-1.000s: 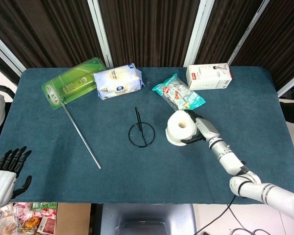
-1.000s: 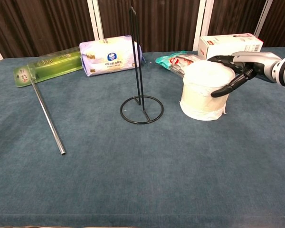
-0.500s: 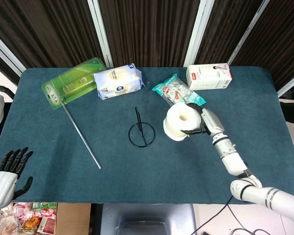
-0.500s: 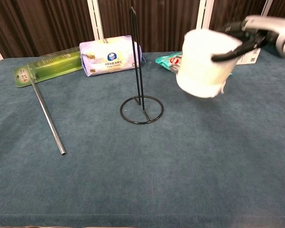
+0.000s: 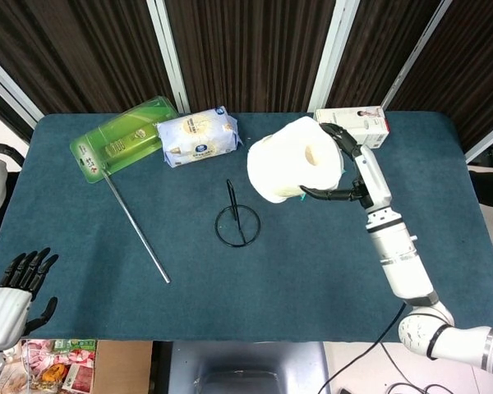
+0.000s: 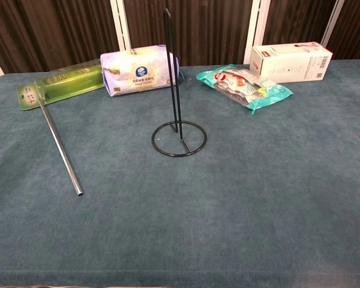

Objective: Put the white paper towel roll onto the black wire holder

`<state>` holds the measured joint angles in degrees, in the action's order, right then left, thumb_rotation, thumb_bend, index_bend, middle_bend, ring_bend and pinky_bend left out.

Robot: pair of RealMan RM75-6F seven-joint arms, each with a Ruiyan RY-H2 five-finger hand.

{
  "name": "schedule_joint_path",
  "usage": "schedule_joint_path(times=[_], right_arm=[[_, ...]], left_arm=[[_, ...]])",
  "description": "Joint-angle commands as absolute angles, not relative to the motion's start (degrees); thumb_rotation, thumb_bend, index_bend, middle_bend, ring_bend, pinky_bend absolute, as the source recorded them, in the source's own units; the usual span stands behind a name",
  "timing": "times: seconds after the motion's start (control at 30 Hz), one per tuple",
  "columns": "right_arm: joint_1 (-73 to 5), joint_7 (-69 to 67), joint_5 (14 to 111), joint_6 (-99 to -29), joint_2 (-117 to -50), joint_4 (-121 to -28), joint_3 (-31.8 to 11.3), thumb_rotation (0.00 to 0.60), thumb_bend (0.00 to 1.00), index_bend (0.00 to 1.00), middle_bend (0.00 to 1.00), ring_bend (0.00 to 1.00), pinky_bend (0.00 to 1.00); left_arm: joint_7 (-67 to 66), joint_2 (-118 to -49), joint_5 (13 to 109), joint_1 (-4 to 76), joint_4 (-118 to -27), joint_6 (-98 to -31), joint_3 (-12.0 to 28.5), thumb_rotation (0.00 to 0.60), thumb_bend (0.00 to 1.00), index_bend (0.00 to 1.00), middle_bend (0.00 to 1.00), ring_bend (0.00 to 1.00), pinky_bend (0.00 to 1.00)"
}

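In the head view my right hand (image 5: 343, 164) holds the white paper towel roll (image 5: 294, 169) high in the air, tilted, its fingers wrapped around the roll's right side. The roll hangs up and to the right of the black wire holder (image 5: 237, 217). That holder (image 6: 176, 102) stands upright on its ring base mid-table in the chest view, its post bare. The roll and right hand are out of the chest view. My left hand (image 5: 16, 291) hangs off the table's near left corner, fingers apart, holding nothing.
On the blue table (image 5: 82, 238) lie a green packet (image 5: 123, 137) with a metal rod (image 5: 136, 230), a tissue pack (image 5: 199, 136), a teal snack bag (image 6: 245, 87) and a white box (image 6: 291, 62) along the far side.
My right hand has lifted the roll off the table and carried it up and left toward the holder, out of the chest view. The left hand stays put.
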<state>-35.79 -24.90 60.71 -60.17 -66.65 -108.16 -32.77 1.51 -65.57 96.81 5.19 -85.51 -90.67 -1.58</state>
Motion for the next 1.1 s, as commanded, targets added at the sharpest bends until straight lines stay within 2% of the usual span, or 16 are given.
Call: schedule_joint_path(times=[0.03,0.3,0.43,0.8,0.87,0.9,0.97,1.07,1.1], right_arm=[[-41.77,-15.26,53.42,-59.50,-67.06,-110.96,-34.24,0.600,0.25,0.73,0.61,0.52,0.35],[-50.82,-1.84,40.45,-61.02,-71.59,-111.89,-33.50,0.600,0.25,0.73,0.61,0.52,0.35],[-53.52,3.13,37.20,-63.38,-73.59,-111.45,-32.45,0.600,0.25,0.72,0.61,0.52,0.35],[-57.69,10.02,29.90,-63.57,-76.56,-108.97,-29.76,0.600,0.25,0.68,0.61,0.51,0.35],[-57.93,10.49,28.62,-62.72,-76.30,-108.85,-29.54,0.600,0.25,0.62,0.61,0.48,0.35],[-58.01,10.54,28.10,-62.18,-76.12,-108.81,-29.49,0.600,0.25,0.56,0.60,0.46,0.35],[-58.06,10.39,27.98,-61.37,-75.91,-108.71,-29.39,0.600,0.25,0.40,0.54,0.41,0.34],[-57.97,9.77,27.67,-58.52,-74.80,-108.65,-29.11,0.600,0.25,0.09,0.41,0.30,0.29],[-57.93,9.77,27.71,-58.03,-74.43,-108.55,-28.98,0.600,0.25,0.05,0.38,0.27,0.28]], left_arm=[[1.72,-65.47,96.71,5.26,-85.49,-90.57,-1.54,0.600,0.46,0.00,0.03,0.00,0.07],[2.77,-65.12,96.67,5.15,-84.99,-90.77,-1.62,0.600,0.46,0.00,0.03,0.00,0.07],[2.87,-65.20,96.76,5.23,-84.91,-90.79,-1.57,0.600,0.46,0.00,0.03,0.00,0.07],[2.91,-65.14,96.48,5.44,-85.14,-90.30,-1.51,0.600,0.46,0.00,0.03,0.00,0.07],[2.94,-65.03,96.54,5.34,-85.21,-90.41,-1.60,0.600,0.46,0.00,0.03,0.00,0.07],[2.90,-65.01,96.57,5.34,-85.25,-90.42,-1.61,0.600,0.46,0.00,0.03,0.00,0.07],[2.87,-65.00,96.64,5.34,-85.28,-90.44,-1.64,0.600,0.46,0.00,0.03,0.00,0.07],[2.81,-65.06,96.72,5.38,-85.30,-90.39,-1.68,0.600,0.46,0.00,0.03,0.00,0.07],[2.80,-65.06,96.76,5.40,-85.32,-90.37,-1.69,0.600,0.46,0.00,0.03,0.00,0.07]])
